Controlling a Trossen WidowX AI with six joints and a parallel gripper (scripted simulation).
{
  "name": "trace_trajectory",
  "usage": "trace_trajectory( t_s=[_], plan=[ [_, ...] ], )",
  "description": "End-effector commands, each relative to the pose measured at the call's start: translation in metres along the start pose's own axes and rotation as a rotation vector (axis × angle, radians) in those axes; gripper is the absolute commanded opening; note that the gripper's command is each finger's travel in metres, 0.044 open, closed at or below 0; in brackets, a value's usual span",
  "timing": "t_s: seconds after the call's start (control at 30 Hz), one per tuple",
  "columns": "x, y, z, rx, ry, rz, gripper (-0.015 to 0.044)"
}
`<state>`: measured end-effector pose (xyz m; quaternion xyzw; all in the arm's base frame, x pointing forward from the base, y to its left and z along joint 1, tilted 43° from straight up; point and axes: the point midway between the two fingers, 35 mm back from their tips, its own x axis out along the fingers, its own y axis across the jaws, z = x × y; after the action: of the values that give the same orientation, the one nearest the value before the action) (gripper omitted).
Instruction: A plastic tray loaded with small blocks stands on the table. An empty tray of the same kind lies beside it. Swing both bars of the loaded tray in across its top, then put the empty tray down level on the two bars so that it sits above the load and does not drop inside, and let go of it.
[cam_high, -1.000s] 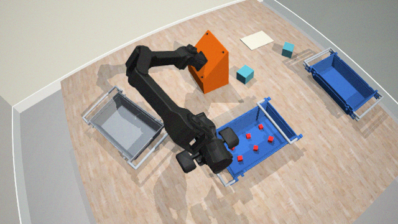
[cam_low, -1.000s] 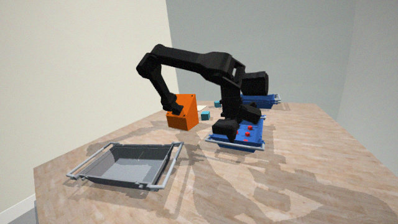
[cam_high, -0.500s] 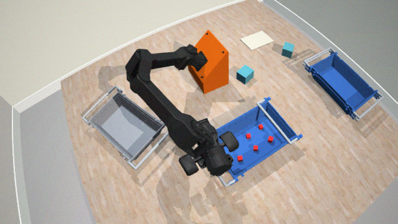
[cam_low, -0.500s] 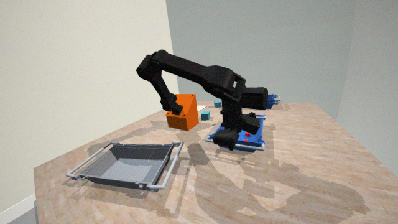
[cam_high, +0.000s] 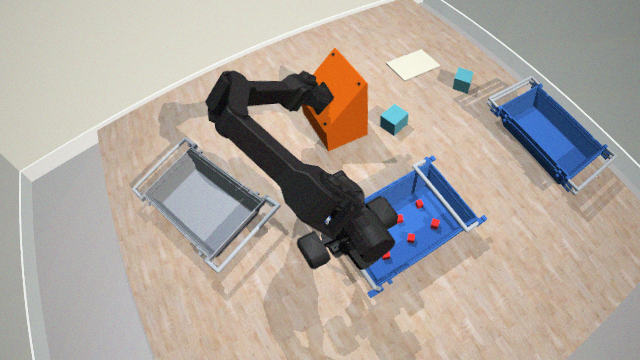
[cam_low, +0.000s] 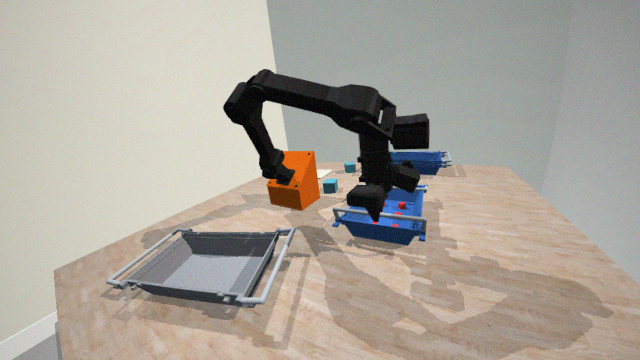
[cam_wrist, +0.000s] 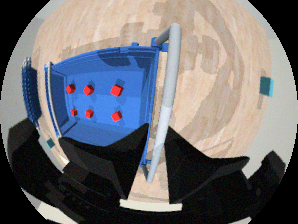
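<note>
The loaded blue tray (cam_high: 400, 190) (cam_low: 385, 234) (cam_wrist: 105, 60) holds several red blocks (cam_high: 435, 223) (cam_low: 402, 205) (cam_wrist: 116, 90). Its far bar (cam_high: 442, 197) (cam_wrist: 50, 92) lies in across the top. Its near bar (cam_high: 370, 280) (cam_low: 400, 216) (cam_wrist: 171, 75) is tilted up at the near end. My gripper (cam_low: 376, 217) (cam_wrist: 156, 128) points down there, fingers slightly apart; the bar runs through the gap in the wrist view, not clamped. The arm hides the fingertips in the top view. An empty grey tray (cam_high: 197, 200) (cam_low: 215, 270) has both bars swung out.
Another empty blue tray (cam_high: 555, 132) (cam_low: 417, 162) (cam_wrist: 29, 92) stands at the far right. An orange wedge block (cam_high: 345, 100) (cam_low: 307, 180) stands at the arm's base. Two teal cubes, one nearer (cam_high: 394, 120) and one farther (cam_high: 463, 80), and a cream plate (cam_high: 413, 64) lie beyond.
</note>
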<state>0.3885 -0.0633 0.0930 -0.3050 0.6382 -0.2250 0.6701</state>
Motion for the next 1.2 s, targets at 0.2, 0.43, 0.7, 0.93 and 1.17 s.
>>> trace_trajectory(
  t_s=[0.2,0.43,0.7,0.93,1.17],
  plan=[
    [0.022,0.042,-0.003,-0.015,0.018,0.015,0.0090],
    [0.012,0.044,-0.001,-0.015,0.018,0.016,0.0090],
    [-0.023,0.039,0.001,-0.015,0.018,0.017,0.0090],
    [-0.019,0.042,0.002,-0.023,0.011,0.018,0.0090],
    [-0.019,0.042,0.002,-0.023,0.011,0.018,0.0090]
  ],
)
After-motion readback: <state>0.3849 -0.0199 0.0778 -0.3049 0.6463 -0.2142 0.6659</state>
